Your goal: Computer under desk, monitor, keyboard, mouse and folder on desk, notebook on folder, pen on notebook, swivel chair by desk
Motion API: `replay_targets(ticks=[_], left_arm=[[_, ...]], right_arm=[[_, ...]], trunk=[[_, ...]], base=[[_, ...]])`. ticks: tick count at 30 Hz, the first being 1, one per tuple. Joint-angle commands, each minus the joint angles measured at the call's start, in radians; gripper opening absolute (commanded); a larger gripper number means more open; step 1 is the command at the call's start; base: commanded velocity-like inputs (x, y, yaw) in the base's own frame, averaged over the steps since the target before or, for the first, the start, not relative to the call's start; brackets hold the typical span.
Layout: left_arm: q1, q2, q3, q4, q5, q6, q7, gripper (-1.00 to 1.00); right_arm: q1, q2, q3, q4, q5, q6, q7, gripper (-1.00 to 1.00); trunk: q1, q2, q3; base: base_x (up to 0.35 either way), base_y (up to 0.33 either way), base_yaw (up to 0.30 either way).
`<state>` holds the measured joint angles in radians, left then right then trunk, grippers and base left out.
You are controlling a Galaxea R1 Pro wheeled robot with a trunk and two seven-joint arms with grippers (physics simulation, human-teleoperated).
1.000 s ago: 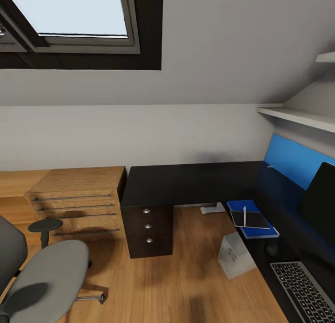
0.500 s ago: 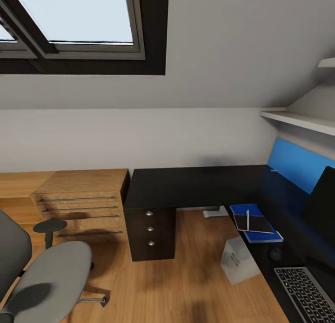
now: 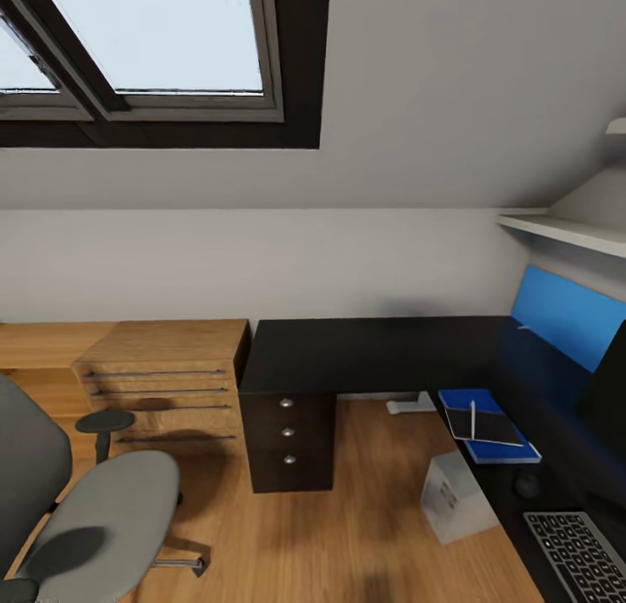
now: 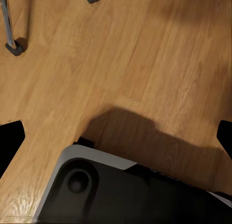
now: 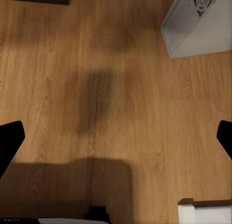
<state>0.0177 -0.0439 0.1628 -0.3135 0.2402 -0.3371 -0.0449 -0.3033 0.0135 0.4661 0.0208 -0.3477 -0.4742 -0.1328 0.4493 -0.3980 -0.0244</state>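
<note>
Now, going from left to right in the head view, the swivel chair [image 3: 83, 525] stands at the far left on the wooden floor [image 3: 348, 533], well apart from the bench [image 3: 374, 351], with its grey seat turned to the robot and one black armrest beside it. Its seat carries nothing. It will probably roll easily on its castors (a chrome leg and castors also show in the left wrist view), so I judge that a push on the backrest or a hold on the armrest is the best way to move it; a quick push could make it spin.

Next comes a low wooden drawer unit [image 3: 161, 386], then the black drawers under the glossy black bench top. Further right, the computer [image 3: 456, 497], a light silver-grey tower, stands tilted on the floor at the bench edge, partly under it. On the top lies the blue folder [image 3: 487, 425], with the dark notebook [image 3: 483, 426] on it and the pale pen [image 3: 473, 420] on the notebook. Near them are the small black mouse [image 3: 527, 486] and the keyboard [image 3: 578, 553], and the monitor [image 3: 609, 390] is cut by the picture edge.

Each wrist view shows dark fingertips wide apart at both sides over bare floor, so the left hand [image 4: 116, 134] and the right hand [image 5: 116, 137] are released and hold nothing.
</note>
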Motion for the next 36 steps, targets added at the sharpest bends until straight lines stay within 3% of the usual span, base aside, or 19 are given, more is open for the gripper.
replay_targets(ticks=[1,14,27,36], left_arm=[[0.000,0.000,0.001,0.004,0.009,-0.003,-0.005,1.00],[0.000,0.004,0.001,0.024,0.007,-0.015,-0.007,1.00],[0.000,0.005,-0.001,0.027,0.006,-0.020,-0.008,1.00],[0.000,0.005,-0.003,0.028,0.007,-0.063,-0.008,1.00]], right_arm=[[-0.001,0.001,0.009,0.002,-0.005,-0.003,-0.004,1.00],[0.000,0.006,0.009,0.002,-0.005,-0.004,-0.003,1.00],[0.000,0.000,0.008,0.002,-0.005,-0.004,-0.002,1.00],[0.000,0.000,0.009,0.002,-0.005,-0.004,-0.002,1.00]], trunk=[[0.001,-0.002,-0.001],[0.001,-0.002,0.002],[0.001,-0.002,0.002],[0.001,-0.002,0.002]], base=[[0.000,0.000,0.193],[0.000,0.000,0.223],[0.000,0.000,0.034],[0.000,0.000,0.002]])
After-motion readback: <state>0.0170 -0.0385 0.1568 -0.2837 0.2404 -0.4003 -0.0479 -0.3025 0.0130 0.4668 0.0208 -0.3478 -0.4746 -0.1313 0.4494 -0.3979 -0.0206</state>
